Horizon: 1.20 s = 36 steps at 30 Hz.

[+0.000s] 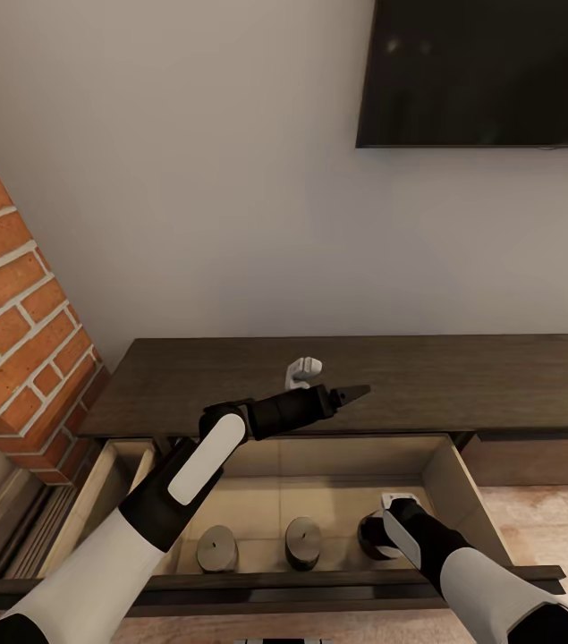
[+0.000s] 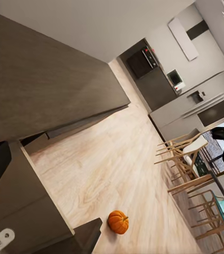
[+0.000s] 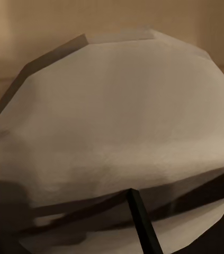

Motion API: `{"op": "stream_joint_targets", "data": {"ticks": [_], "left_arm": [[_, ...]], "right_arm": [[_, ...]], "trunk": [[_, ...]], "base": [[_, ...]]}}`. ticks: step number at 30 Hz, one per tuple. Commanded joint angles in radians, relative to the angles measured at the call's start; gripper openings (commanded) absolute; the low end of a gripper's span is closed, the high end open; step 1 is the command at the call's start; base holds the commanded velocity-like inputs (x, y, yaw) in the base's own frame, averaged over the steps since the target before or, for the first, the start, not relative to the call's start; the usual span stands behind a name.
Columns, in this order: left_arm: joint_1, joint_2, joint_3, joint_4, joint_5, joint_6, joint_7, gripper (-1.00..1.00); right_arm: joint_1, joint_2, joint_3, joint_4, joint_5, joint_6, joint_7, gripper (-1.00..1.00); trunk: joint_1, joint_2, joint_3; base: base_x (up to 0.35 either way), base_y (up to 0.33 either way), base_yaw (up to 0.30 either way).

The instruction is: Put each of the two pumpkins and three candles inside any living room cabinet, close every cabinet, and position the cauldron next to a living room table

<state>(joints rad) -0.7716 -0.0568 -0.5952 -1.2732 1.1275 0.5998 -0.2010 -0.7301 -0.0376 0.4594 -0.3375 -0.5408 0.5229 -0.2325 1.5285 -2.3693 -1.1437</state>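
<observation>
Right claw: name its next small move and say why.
Probably open and lift clear. The right claw is down inside the open cabinet drawer at the third candle, beside two candles already standing there, so a release seems due; its grip isn't visible.

Soft, even simulated light throughout; the right wrist close-up is dim, shadowed and blurry.

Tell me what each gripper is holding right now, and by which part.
Left gripper holds nothing, poised over the cabinet top. Right gripper is down at a candle in the drawer; grip cannot be told.
</observation>
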Motion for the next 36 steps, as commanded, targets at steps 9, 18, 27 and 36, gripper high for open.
{"op": "stream_joint_targets", "data": {"ticks": [9, 18, 27, 36], "left_arm": [[0.000, 0.000, 0.000, 0.000, 0.000, 0.000, 0.000, 1.00], [0.000, 0.000, 0.000, -0.001, 0.000, 0.000, 0.000, 1.00], [0.000, 0.000, 0.000, -0.002, 0.000, 0.000, 0.000, 1.00], [0.000, 0.000, 0.000, -0.002, 0.000, 0.000, 0.000, 1.00]], "right_arm": [[0.001, 0.001, 0.002, 0.004, -0.023, 0.000, 0.001, 1.00], [0.003, 0.003, 0.003, 0.008, -0.025, 0.000, 0.002, 1.00], [0.006, 0.060, 0.033, 0.129, 0.019, -0.085, -0.001, 1.00], [0.005, 0.057, 0.035, 0.130, 0.023, -0.093, 0.048, 1.00]], "trunk": [[0.000, 0.000, 0.000], [0.000, 0.000, 0.000], [0.000, 0.000, 0.000], [0.000, 0.000, 0.000]], "base": [[0.000, 0.000, 0.000], [0.000, 0.000, 0.000], [0.000, 0.000, 0.000], [0.000, 0.000, 0.000]]}}
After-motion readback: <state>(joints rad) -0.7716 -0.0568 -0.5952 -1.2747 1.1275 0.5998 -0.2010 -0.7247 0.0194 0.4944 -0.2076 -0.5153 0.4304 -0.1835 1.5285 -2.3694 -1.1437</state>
